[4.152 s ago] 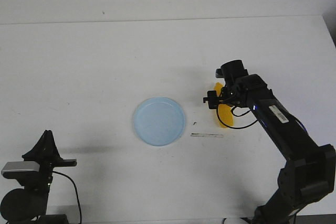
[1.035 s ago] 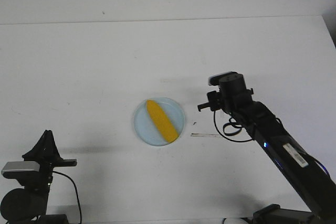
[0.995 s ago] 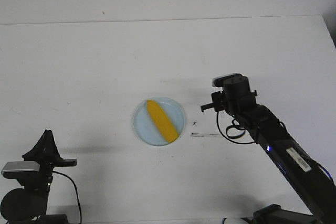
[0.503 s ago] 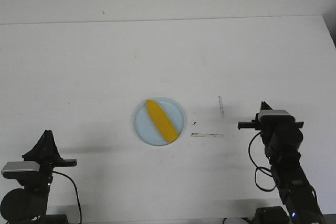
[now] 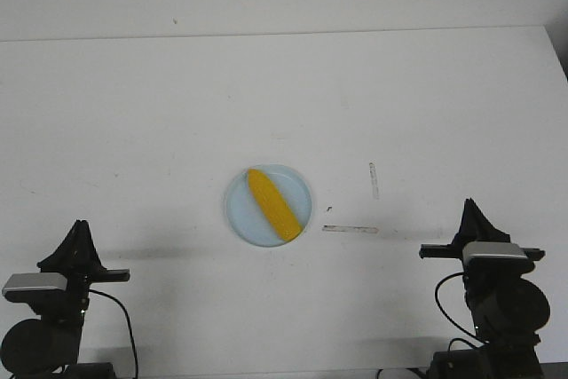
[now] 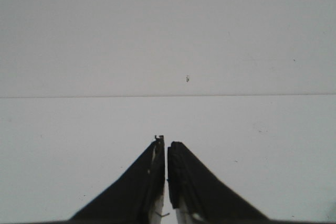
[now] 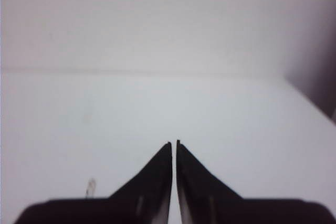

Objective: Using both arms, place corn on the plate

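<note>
On plate [image 5: 238,219], corn [image 5: 272,204], clear of right gripper [image 5: 468,212]

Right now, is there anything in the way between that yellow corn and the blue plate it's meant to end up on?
Nothing is in the way: the corn already lies on the plate. Both grippers, left and right, are shut, holding nothing and pulled back near the table's front edge. Two thin clear strips lie to the plate's right, apart from it.

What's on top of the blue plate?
A yellow corn lies on the plate, slanting across it with its tip near the far rim. Nothing else shows on it. The strip of plate right under the corn is covered, so that part can't be seen.
</note>
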`<state>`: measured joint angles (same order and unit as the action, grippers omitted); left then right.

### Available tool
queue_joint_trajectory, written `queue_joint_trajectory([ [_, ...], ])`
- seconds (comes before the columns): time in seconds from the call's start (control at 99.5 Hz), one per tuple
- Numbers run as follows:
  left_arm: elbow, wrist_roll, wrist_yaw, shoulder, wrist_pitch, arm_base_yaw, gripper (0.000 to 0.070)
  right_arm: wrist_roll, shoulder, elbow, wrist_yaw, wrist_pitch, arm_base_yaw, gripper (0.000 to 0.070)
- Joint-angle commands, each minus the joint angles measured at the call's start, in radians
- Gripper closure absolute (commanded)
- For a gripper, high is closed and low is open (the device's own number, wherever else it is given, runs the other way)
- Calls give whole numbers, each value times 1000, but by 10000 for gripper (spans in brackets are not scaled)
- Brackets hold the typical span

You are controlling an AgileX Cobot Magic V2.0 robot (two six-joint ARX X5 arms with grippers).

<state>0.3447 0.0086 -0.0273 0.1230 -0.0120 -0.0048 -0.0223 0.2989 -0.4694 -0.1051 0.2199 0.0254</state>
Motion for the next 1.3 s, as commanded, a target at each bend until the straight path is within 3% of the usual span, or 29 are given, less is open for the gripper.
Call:
queue_joint_trajectory([
  [0.0,8,-2,-2,-2,11,1,697,-4,-27,-1,2,-9,2,687],
  [0.975,-10,-3,-12,-33,-3,-5,699,-4,-104,-1,0,-10,2,687],
  [1.287,-172,-3,-11,-113,119,-11,699,-4,-104,-1,0,-10,2,687],
])
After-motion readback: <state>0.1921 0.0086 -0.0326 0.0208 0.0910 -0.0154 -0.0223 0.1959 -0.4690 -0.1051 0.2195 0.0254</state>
